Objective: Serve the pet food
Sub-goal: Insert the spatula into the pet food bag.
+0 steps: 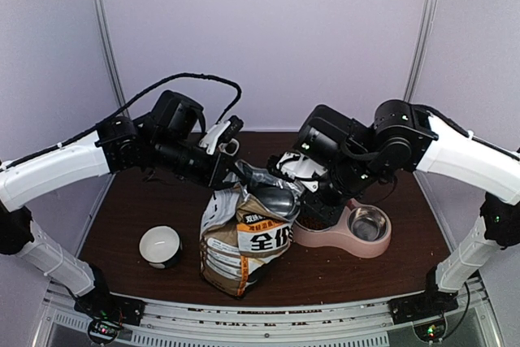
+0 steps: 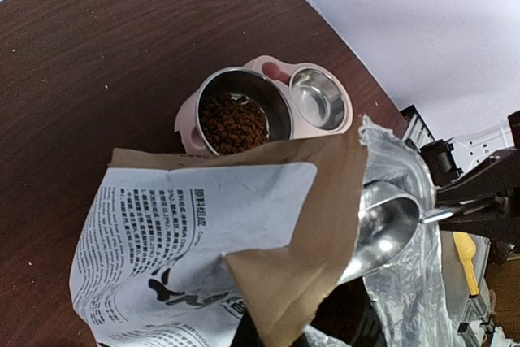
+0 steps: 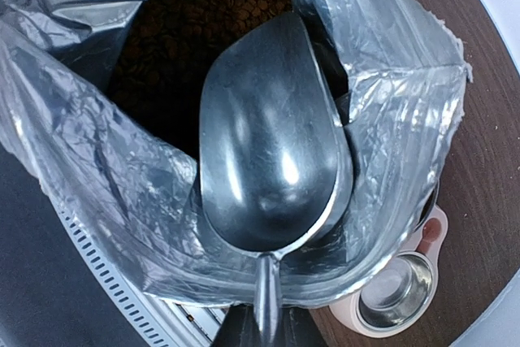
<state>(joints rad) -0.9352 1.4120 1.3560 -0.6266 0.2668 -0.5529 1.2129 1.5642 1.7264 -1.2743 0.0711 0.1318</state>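
Holding an empty metal scoop (image 3: 272, 160) in the foil-lined mouth of the bag (image 1: 244, 241), above the pet food (image 3: 187, 38) inside.

Pinched shut on the bag's top edge with the left gripper (image 1: 223, 172); closed narrow on the scoop's handle with the right gripper (image 3: 264, 331). More pet food in the pink double bowl (image 2: 266, 65), in the cup nearer the bag. Near the front edge of the table (image 1: 122, 225), with a white cup (image 1: 160, 245) apart at left and open room behind. Printed large below an orange band: "全价"; smaller print unreadable.
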